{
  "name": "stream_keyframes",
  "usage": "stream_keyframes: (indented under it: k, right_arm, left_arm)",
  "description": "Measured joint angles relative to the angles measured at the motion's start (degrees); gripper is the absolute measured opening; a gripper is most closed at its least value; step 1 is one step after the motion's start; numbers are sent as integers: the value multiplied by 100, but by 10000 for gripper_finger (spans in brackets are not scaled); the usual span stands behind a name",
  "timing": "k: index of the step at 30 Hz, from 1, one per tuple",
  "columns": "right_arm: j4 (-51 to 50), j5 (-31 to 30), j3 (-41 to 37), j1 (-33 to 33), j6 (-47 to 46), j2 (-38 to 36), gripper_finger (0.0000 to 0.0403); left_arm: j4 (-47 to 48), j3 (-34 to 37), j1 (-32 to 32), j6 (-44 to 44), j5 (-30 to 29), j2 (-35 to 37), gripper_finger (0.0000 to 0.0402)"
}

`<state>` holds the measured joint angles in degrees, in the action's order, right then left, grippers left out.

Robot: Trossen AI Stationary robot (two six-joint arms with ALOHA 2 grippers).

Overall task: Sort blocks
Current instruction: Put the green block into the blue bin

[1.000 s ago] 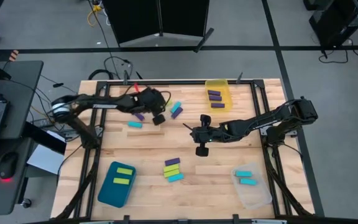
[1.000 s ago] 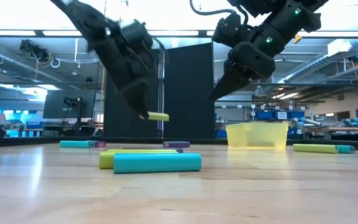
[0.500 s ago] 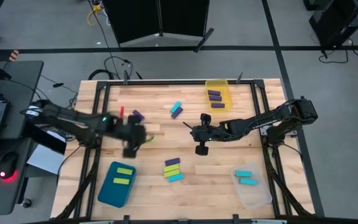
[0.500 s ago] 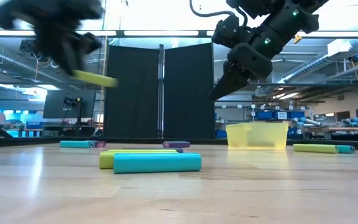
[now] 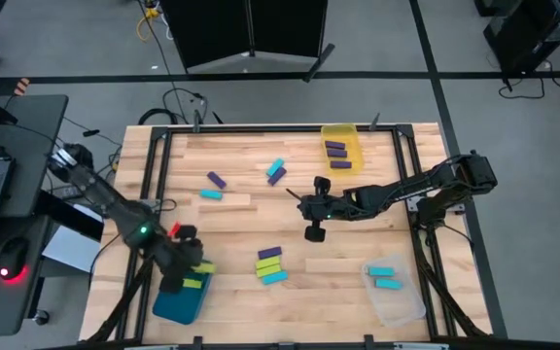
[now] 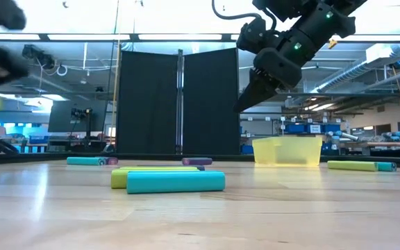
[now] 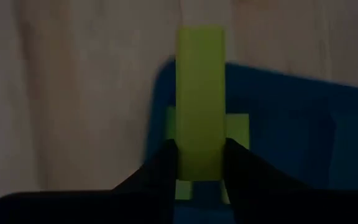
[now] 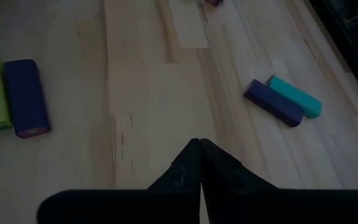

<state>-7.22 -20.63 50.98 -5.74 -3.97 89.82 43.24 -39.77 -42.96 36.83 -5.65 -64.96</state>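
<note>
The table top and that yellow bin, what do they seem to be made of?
The table top looks like pale wood planks: grain lines and board seams show, matte finish. The yellow bin looks like thin see-through plastic, since the room behind it shows faintly through its walls.

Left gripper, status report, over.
Left gripper shut on lime block, over teal bin. Right gripper shut, empty, mid-table. Nothing in the way.

The table [image 5: 231,219] was pale striped wood. At seven o'clock a teal bin [image 5: 173,299] held lime green blocks [image 5: 193,283]; at one o'clock a yellow bin [image 5: 343,136] held purple blocks [image 5: 335,148]. Cyan blocks [image 5: 384,277] lay in a clear bin [image 5: 402,303] at five o'clock.
</note>
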Motion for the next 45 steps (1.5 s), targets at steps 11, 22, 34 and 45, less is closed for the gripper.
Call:
stream_keyframes:
  k: [11, 22, 34, 45]
  right_arm:
    - [54, -73, 0, 0, -37, 0, 13]
    - [83, -75, 0, 0, -39, 0, 13]
    - [92, -75, 2, 0, 0, 0, 14]
    - [98, -75, 0, 0, 7, 0, 14]
  left_arm:
    - [-431, 201, -677, 825, -111, -6, 104]
    - [-449, 448, -548, 444, -46, -523, 104]
    - [-648, 412, -422, 128, 285, -931, 125]
    - [-30, 66, -430, 237, 269, -938, 199]
